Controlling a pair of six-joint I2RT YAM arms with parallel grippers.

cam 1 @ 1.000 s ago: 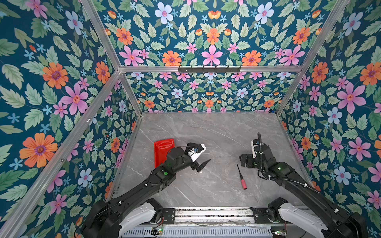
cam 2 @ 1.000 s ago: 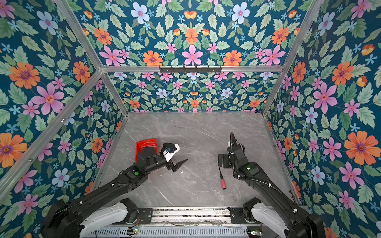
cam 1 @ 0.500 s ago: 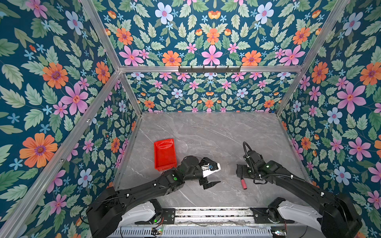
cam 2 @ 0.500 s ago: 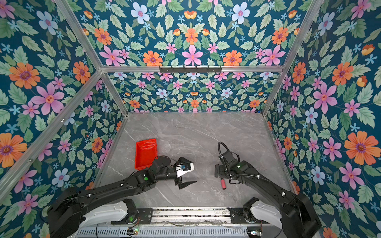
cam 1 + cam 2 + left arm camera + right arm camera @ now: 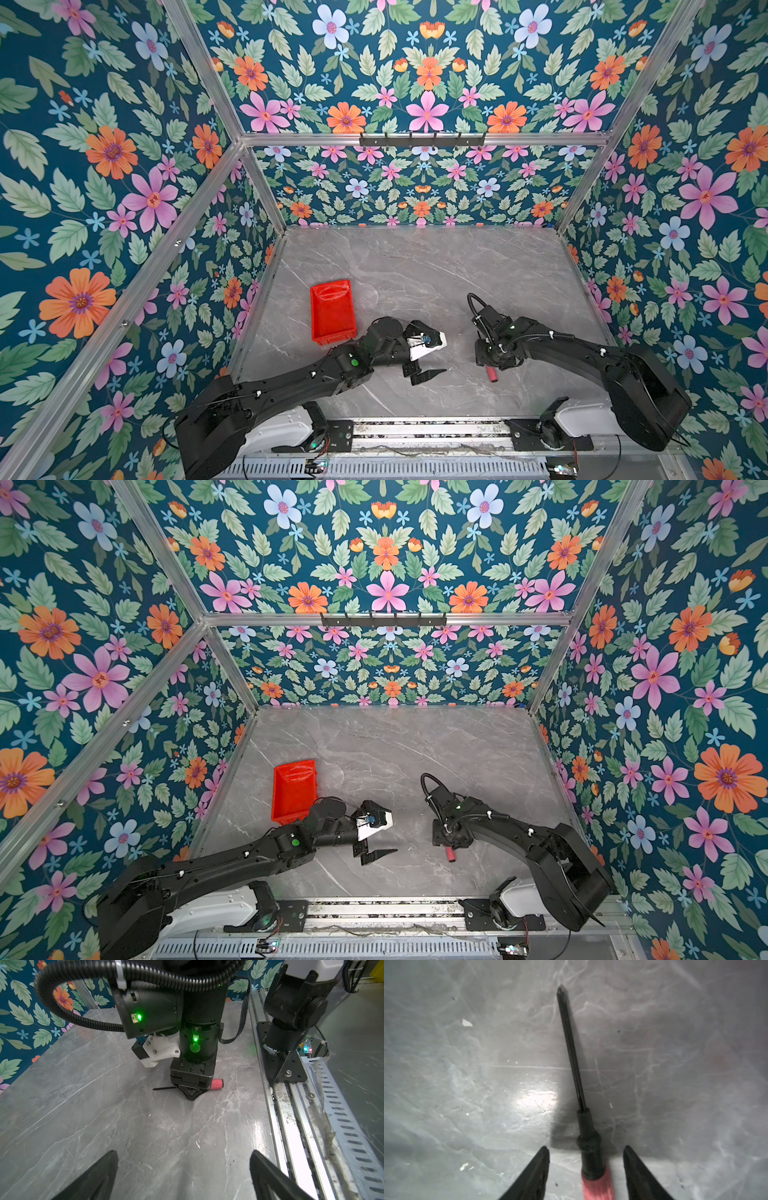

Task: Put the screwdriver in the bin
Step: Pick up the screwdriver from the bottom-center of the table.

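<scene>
Right jaws astride the screwdriver, bin off to the left.

The bin [image 5: 332, 309] sits empty on the tabletop [image 5: 415, 270] at the left, just beside my left arm [image 5: 332, 370]. My left jaws [image 5: 434, 357] hang wide apart near it, holding nothing. Further right, my right jaws [image 5: 585, 1148] are down at the tabletop, one on either side of the screwdriver [image 5: 583, 1122] at its black collar. A gap shows on both sides, so nothing is clamped. The screwdriver lies flat, its long axis crossing the line between these jaws, with the tip away from my base and the handle toward it. I judge the right arm takes it, then carries it leftward past the left jaws.
</scene>
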